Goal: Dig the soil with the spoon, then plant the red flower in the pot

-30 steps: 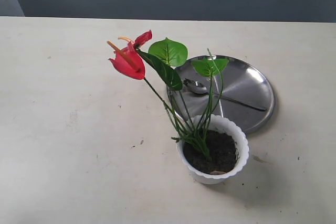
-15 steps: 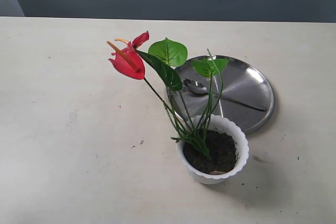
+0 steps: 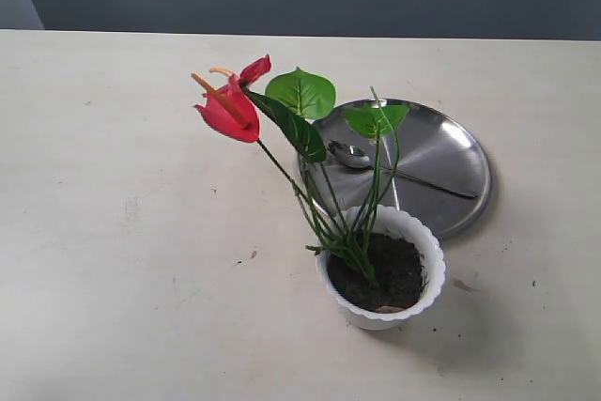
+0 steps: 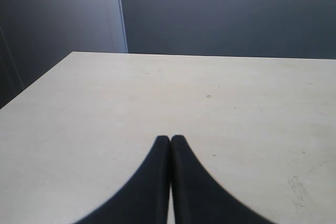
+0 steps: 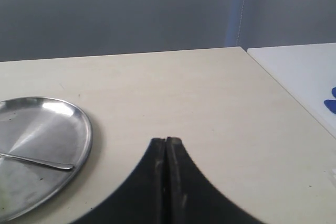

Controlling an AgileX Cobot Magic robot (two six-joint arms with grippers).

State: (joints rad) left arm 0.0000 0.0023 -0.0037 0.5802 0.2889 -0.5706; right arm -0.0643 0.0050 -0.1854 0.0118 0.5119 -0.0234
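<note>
The pot (image 3: 381, 268) sits on the table (image 3: 141, 232), filled with dark soil (image 3: 390, 272), and the red flower (image 3: 282, 138) stands planted in it, stems leaning left. Just behind, touching the pot's rim in view, the steel plate (image 3: 441, 161) holds the spoon (image 3: 376, 164). Left gripper (image 4: 170, 139) is pressed closed, empty; right gripper (image 5: 166, 141) likewise closed, holding nothing.
</note>
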